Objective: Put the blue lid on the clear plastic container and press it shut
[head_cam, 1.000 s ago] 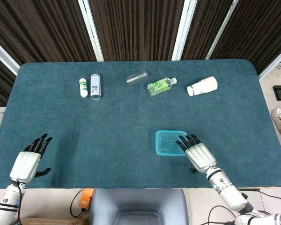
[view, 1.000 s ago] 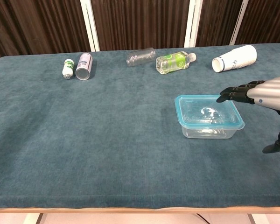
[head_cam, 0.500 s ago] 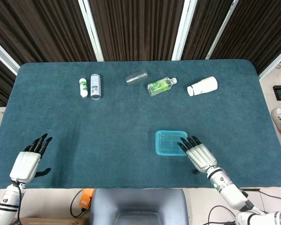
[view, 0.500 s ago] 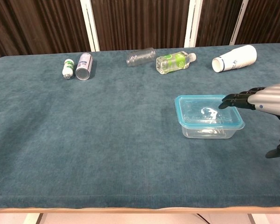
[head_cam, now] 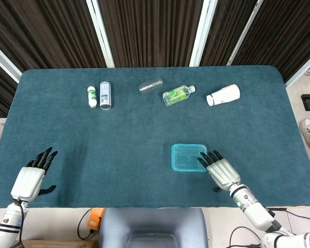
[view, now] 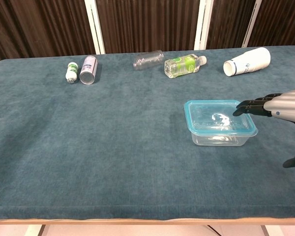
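Observation:
The clear plastic container (head_cam: 187, 158) (view: 217, 138) stands right of the table's centre with the blue lid (head_cam: 186, 156) (view: 217, 118) lying on top of it. My right hand (head_cam: 220, 170) (view: 280, 104) hovers flat, fingers spread and empty, with its fingertips over the lid's right edge; whether they touch it I cannot tell. My left hand (head_cam: 32, 176) hovers open and empty near the front left corner of the table, far from the container. The chest view does not show the left hand.
Along the far side lie a small white-green bottle (head_cam: 92, 96), a silver can (head_cam: 105, 95), a clear jar (head_cam: 151, 85), a green-labelled bottle (head_cam: 177, 95) and a stack of white paper cups. The table's front edge (view: 147, 220) runs close below the hands.
My right hand has drawn back toward the front right, from over the lid's right part to just its right edge. The left hand and the container have not moved.

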You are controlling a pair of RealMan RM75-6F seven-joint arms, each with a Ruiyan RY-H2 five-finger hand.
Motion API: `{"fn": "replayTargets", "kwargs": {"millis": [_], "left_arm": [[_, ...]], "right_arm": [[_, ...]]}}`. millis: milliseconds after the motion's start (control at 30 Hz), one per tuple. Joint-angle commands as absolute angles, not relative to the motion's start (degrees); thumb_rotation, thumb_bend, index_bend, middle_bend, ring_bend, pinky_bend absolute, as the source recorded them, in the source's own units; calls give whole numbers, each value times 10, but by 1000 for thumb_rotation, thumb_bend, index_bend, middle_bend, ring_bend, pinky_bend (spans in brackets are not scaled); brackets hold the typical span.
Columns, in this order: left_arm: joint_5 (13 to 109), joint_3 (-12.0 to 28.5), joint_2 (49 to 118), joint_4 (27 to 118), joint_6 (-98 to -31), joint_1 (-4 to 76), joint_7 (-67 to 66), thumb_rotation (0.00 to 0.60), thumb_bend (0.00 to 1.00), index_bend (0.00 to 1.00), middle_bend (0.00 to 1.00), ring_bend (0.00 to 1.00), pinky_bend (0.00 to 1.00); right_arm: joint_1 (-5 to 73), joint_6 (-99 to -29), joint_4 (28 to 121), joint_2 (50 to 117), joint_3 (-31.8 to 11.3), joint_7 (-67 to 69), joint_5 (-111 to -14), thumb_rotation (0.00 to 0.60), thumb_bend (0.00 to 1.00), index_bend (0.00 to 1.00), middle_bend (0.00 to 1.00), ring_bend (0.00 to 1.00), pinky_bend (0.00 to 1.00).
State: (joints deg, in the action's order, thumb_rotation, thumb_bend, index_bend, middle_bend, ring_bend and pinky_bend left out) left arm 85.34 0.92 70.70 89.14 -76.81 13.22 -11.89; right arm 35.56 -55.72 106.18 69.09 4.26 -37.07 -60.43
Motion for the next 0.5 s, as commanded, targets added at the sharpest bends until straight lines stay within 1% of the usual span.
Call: {"fn": "replayTargets", "kwargs": {"millis": [33,500], "left_arm": [[853,9,707,891,-768,132,-119,600,422,90,13,119,337],[854,9,706,892,-768,132,-119,600,424,91,14,119,337]], "right_arm": [[355,-557,1061,690,43,-369,-604,600,236,0,0,0,149],[353,-552,1054,688,46,-362,-604,600,235,0,0,0,149]]}}
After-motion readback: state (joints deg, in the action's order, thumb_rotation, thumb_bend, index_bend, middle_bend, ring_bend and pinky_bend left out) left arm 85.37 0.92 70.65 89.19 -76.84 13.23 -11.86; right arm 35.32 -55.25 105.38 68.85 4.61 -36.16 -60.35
